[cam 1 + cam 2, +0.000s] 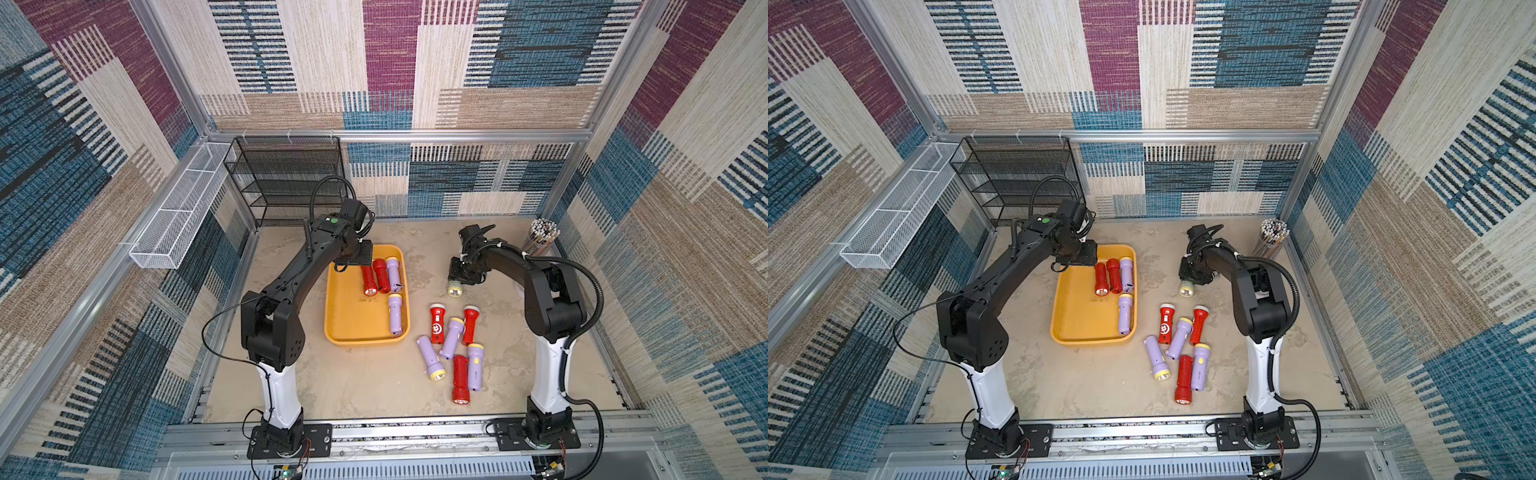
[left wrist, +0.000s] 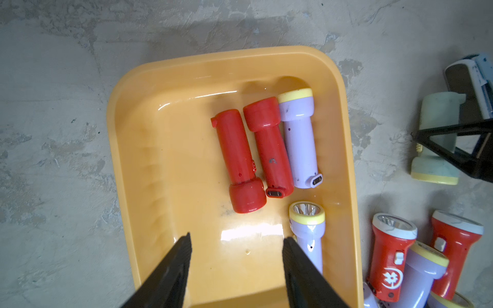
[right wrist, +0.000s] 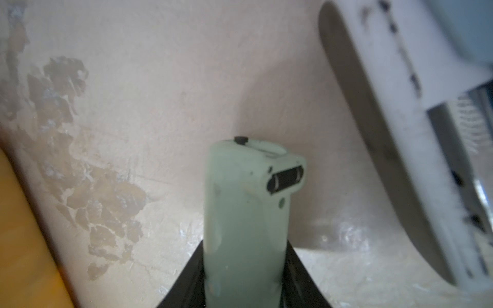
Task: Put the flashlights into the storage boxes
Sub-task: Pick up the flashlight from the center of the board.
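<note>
The storage box, a shallow yellow-orange tray (image 1: 353, 316), holds two red flashlights (image 2: 240, 160) and two lilac ones (image 2: 300, 138). My left gripper (image 2: 236, 240) hangs above the tray floor, open and empty. Right of the tray's far end, my right gripper (image 3: 245, 244) is shut on the body of a pale green flashlight (image 3: 245, 200), whose yellow-rimmed head (image 1: 455, 289) sticks out toward the front. Whether it is off the table I cannot tell. Several more flashlights, red (image 1: 437, 326) and lilac (image 1: 430, 357), lie loose by the tray's near right corner.
A white-grey stapler-like object (image 3: 413, 133) lies close beside the green flashlight. A black mesh rack (image 1: 286, 178) stands at the back left. A white wire basket (image 1: 178, 216) hangs on the left wall. A cup of pencils (image 1: 540, 237) stands at the back right.
</note>
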### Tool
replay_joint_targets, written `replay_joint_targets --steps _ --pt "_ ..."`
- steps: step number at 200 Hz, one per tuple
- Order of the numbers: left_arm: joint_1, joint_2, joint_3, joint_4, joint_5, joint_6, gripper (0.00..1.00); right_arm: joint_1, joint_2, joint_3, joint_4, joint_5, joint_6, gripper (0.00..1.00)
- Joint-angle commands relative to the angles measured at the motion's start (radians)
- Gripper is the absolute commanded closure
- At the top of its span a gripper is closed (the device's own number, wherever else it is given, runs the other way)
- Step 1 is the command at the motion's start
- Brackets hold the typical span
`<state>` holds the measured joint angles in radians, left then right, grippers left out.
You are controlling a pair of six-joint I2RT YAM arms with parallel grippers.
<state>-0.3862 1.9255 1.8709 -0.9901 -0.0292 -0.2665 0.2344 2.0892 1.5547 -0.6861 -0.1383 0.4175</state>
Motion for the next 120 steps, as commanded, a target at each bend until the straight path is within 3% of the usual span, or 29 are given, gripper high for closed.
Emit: replay_joint_targets --steps 1,65,120 --pt "0.001 0.011 0.02 -0.008 -0.021 0.034 0.42 0.0 0.003 0.025 -0.009 -0.01 0.011 0.62" --pt "0.021 0.031 0.031 -0.01 -0.014 0.035 0.42 0.015 -0.036 0.122 -0.081 -0.042 0.012 0.62" --pt "0.056 0.023 0.022 -0.01 0.006 0.028 0.42 0.146 -0.05 0.266 -0.183 -0.031 0.0 0.62"
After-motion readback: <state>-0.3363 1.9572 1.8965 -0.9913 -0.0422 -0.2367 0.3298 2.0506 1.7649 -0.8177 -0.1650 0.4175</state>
